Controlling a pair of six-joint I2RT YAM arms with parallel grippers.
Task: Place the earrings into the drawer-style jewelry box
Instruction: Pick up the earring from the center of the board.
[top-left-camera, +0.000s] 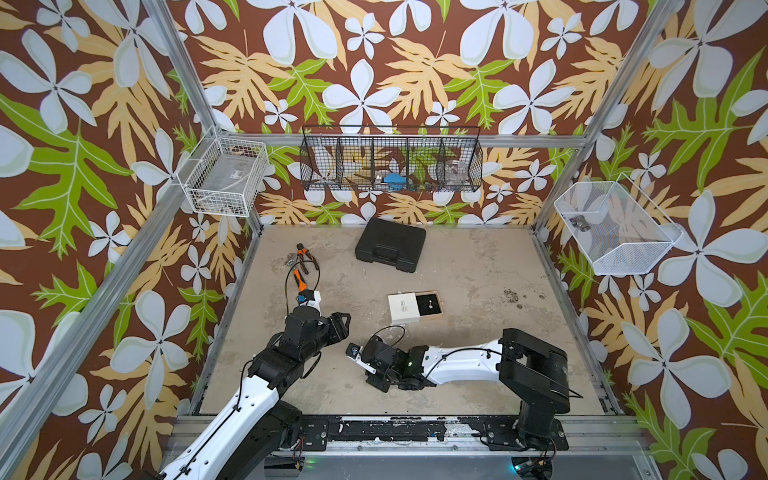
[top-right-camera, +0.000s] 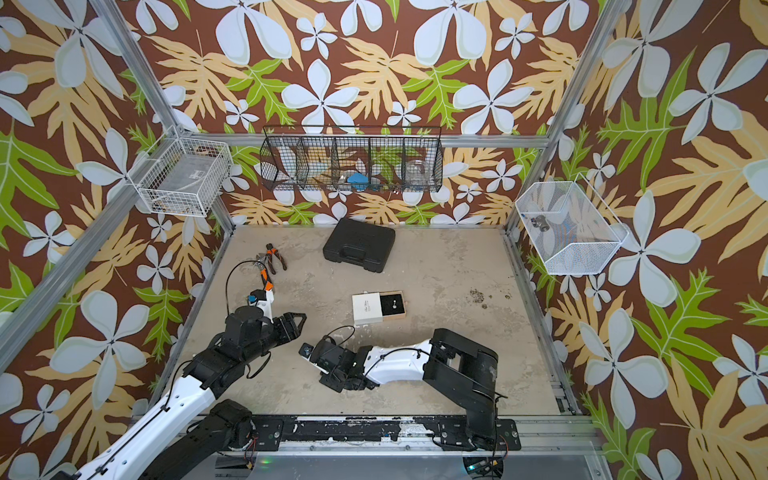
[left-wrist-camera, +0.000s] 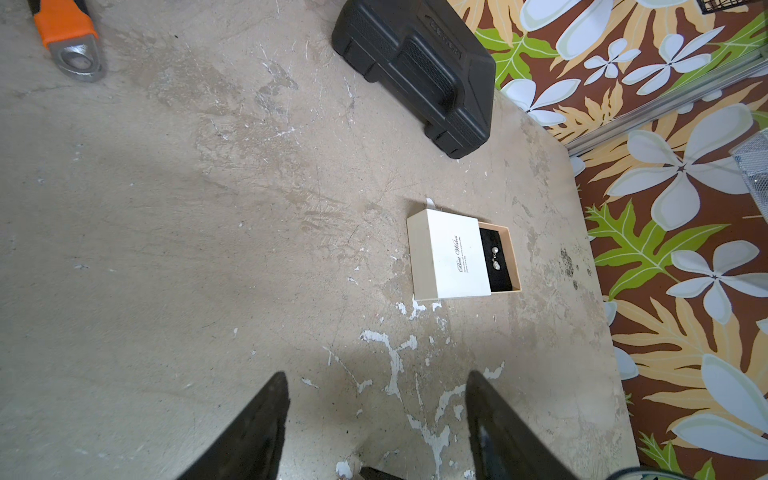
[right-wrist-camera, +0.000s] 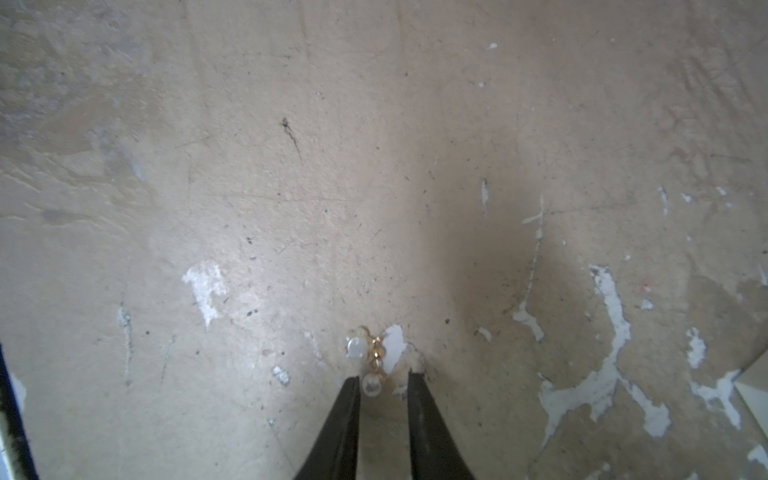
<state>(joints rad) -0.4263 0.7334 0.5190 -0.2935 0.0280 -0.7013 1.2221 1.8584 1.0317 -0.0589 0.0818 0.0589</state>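
Standing only narrowly apart, the jaws of the right gripper (right-wrist-camera: 383, 380) straddled the round lower pearl of one earring (right-wrist-camera: 376, 355), which lay on the table (right-wrist-camera: 374, 166). A sliver of bare surface showed between that pearl and one finger, so nothing was clamped. The earring's flat pearl and gold links lay just ahead of the fingertips (right-wrist-camera: 347, 399), beside a white paint fleck (right-wrist-camera: 394, 345).

Off to that arm's left, the left gripper (left-wrist-camera: 376, 415) hung above the table with its jaws spread wide and nothing between them, facing the jewelry box (top-left-camera: 415, 308).

The box sat near the middle of the table, beyond both grippers and touched by neither. Its white printed sleeve (left-wrist-camera: 446, 253) covered only part of the tan tray (left-wrist-camera: 514, 257), which stuck out on the side toward the robot's right. On the tray's black lining lay the other earring (left-wrist-camera: 495, 257).

Farther back lay a black case (top-left-camera: 390, 245), near the rear wall. Orange-handled pliers (top-left-camera: 305, 266) lay at the back left. Dark crumbs (top-left-camera: 510, 295) were scattered to the right of the box.
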